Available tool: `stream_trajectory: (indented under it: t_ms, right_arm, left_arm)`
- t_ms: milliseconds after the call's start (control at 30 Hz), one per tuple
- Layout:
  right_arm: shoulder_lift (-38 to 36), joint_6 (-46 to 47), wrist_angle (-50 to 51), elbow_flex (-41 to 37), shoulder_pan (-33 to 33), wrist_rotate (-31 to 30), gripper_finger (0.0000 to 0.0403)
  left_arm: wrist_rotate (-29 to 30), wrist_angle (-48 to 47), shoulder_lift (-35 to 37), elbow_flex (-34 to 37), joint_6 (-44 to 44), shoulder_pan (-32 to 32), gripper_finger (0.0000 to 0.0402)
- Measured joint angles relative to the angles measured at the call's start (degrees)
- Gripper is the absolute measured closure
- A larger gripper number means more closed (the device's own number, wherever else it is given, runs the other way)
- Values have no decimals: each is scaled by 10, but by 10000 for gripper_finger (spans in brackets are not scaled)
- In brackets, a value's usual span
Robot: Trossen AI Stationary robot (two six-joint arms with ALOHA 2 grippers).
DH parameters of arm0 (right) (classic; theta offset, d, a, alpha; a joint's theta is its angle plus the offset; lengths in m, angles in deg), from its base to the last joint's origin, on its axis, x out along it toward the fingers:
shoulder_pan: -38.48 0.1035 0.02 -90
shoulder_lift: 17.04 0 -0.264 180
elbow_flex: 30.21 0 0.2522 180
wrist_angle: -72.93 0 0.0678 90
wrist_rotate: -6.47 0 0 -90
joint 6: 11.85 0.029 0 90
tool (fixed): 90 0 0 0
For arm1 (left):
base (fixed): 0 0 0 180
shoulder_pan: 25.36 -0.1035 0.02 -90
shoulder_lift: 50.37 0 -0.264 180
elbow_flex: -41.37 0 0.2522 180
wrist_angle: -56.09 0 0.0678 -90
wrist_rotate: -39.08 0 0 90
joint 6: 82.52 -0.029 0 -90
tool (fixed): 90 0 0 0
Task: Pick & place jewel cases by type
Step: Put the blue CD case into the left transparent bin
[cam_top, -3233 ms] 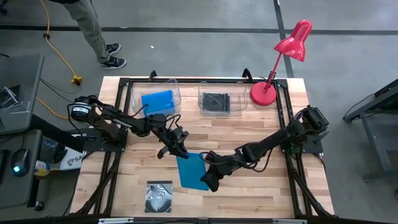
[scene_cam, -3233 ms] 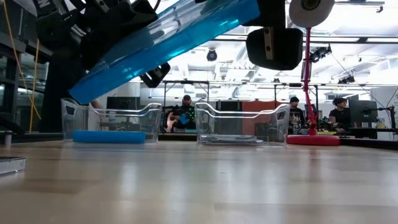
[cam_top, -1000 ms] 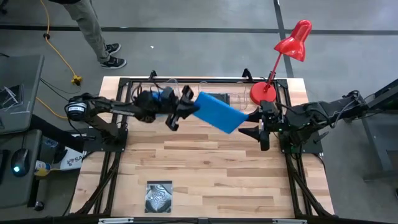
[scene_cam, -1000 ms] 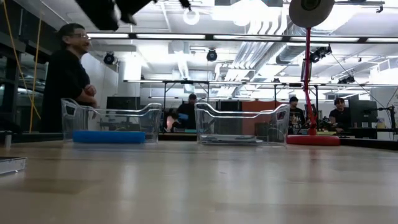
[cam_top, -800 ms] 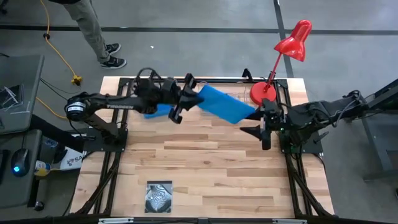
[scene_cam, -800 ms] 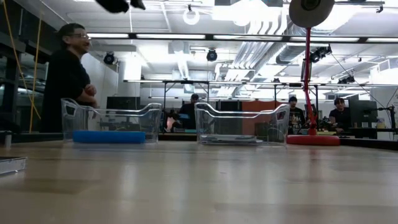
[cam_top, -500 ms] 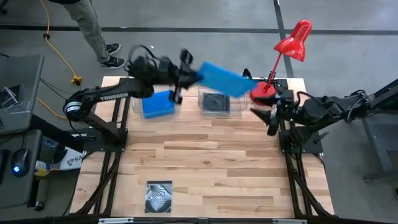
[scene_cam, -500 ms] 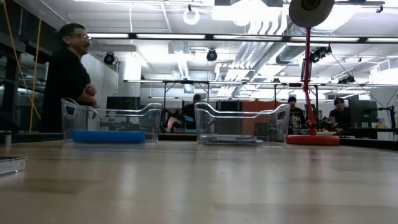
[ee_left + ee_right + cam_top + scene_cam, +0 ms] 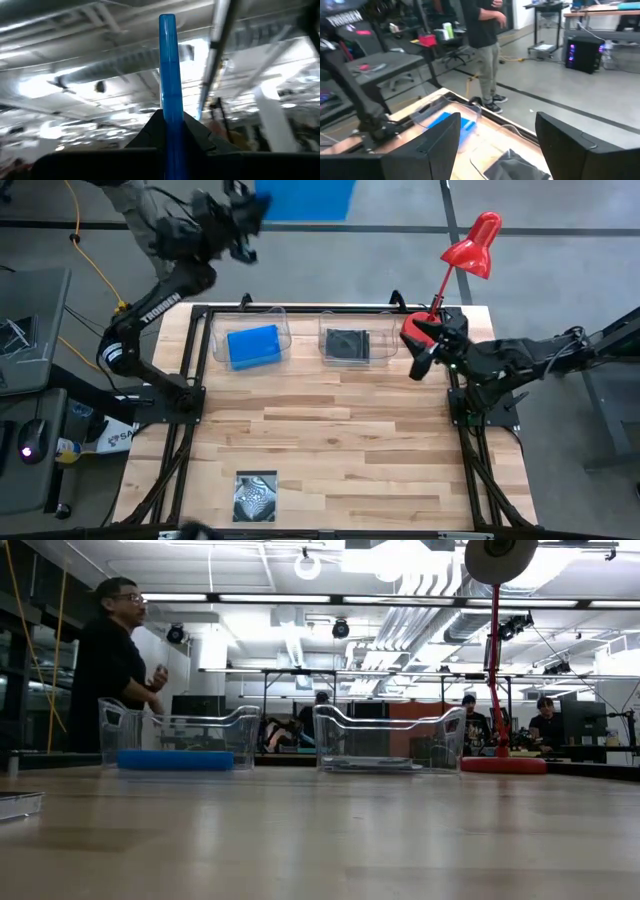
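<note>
My left gripper (image 9: 250, 202) is raised high over the table's far left corner, shut on a bright blue jewel case (image 9: 305, 195). A second blue case (image 9: 252, 345) lies flat in the left clear tub (image 9: 222, 330). A black case (image 9: 348, 343) lies flat in the right tub (image 9: 385, 340). A case with a silvery swirl cover (image 9: 255, 497) lies on the table near the front edge. My right gripper (image 9: 420, 348) hovers open at the table's right side beside the red lamp's base, with nothing between its fingers (image 9: 440, 145). My left gripper pinches the blue case's two flat faces between its two fingers, at one edge (image 9: 169, 107). In the wrist view the case shows edge-on and sticks out past the fingertips toward the ceiling. It is lifted well clear of the table and the tubs.
A red desk lamp (image 9: 470, 245) stands at the far right corner, its base (image 9: 420, 330) close to my right gripper. A person (image 9: 110, 660) stands beyond the table's far left corner. The table's middle (image 9: 330, 420) is bare wood.
My left gripper has swung up and toward the table's far left corner with the blue case, from over the table's middle to high above the far edge, tipping upward. My right gripper has moved a long way toward the far edge, nearer the lamp's base.
</note>
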Motion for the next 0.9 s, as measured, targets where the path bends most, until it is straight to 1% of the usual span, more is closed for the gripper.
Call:
stream_trajectory:
  t_ms: [133,233,300,433,533,633,767,833,900]
  right_arm:
    - [26,5,0,0,-24,0,166]
    - [43,16,0,0,-46,0,166]
    - [53,17,0,0,-61,0,166]
    - [63,31,0,0,-92,3,165]
    - [63,17,3,0,-120,8,163]
    - [63,2,4,0,-152,15,163]
    - [63,-22,4,0,-201,38,163]
    - [63,-36,4,0,-227,55,163]
    - [63,-47,4,0,-253,74,163]
  left_arm:
    - [-10,-13,2,-4,73,-89,382]
    - [-32,-22,2,-3,124,-141,382]
    - [-50,-27,2,-3,138,-166,382]
    - [-49,-37,2,-3,186,-205,382]
    - [-58,-43,2,-3,187,-233,382]
    - [-51,-56,2,-1,186,-244,382]
    - [-36,-71,2,-1,169,-242,382]
    - [-36,-74,2,-1,166,-241,382]
    - [-22,-77,5,-1,160,-229,382]
